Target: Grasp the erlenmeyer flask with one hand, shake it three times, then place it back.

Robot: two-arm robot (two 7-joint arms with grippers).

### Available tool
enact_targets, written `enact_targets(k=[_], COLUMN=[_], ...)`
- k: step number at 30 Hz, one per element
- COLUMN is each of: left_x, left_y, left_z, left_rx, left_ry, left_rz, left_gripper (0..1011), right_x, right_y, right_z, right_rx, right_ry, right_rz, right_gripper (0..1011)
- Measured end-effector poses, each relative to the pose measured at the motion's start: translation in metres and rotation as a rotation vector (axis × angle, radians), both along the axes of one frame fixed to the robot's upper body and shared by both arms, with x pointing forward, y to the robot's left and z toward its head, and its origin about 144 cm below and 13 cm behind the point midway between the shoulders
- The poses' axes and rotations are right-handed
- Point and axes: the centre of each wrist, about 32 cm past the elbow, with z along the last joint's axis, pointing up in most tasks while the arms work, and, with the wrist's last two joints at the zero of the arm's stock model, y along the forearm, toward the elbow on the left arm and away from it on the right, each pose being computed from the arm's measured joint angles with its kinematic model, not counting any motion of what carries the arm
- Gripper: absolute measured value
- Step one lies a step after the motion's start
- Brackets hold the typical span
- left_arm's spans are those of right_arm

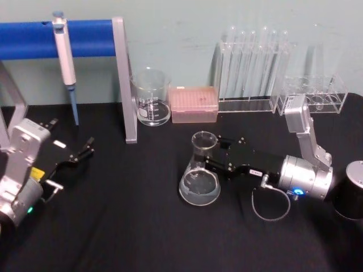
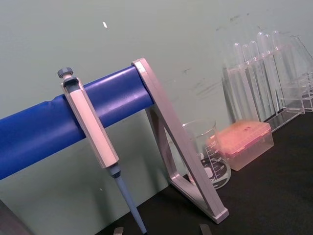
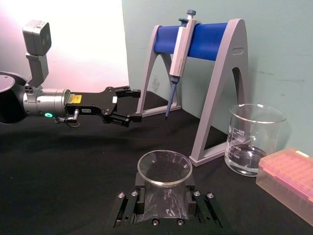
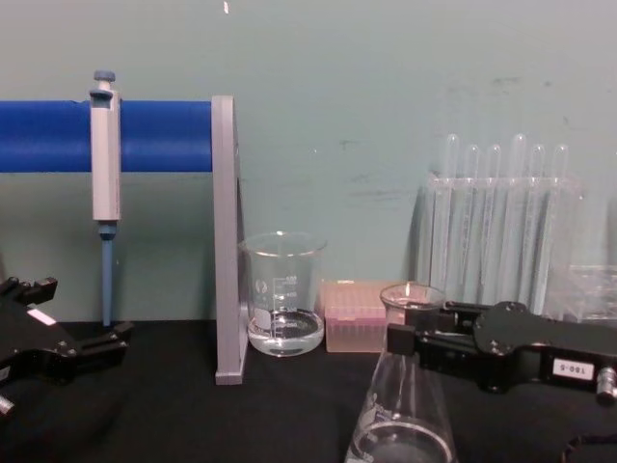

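Black tabletop [image 1: 130,232] under everything. My right claw [image 1: 214,153] reaches in from the right, jaws narrow and clamped on the neck of the erlenmeyer flask [image 1: 199,181]. The flask is upright, a little clear liquid in its wide base, which sits low at the tabletop below my fingertips; contact not resolvable. My left claw [image 1: 86,148] is well apart on the flask's left side, fingers spread, holding nothing. Beyond the right claw: beaker [image 1: 152,97], pink tip box [image 1: 194,104], test-tube rack [image 1: 252,73]. Behind the left claw, a pipette [image 1: 64,56] hangs on the blue stand [image 1: 91,37].
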Motion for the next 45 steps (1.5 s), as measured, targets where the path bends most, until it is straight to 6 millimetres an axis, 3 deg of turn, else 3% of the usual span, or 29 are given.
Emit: enact_targets(k=[45], left_x=[0.0000], left_y=[0.0000], left_z=[0.0000], left_rx=[0.000], left_ry=[0.000], left_rz=[0.000], left_gripper=[1001], right_x=[0.0005], right_y=[0.0014], right_z=[-0.0010], right_rx=[-0.016], right_ry=[0.021], right_rz=[0.003], right_gripper=[448])
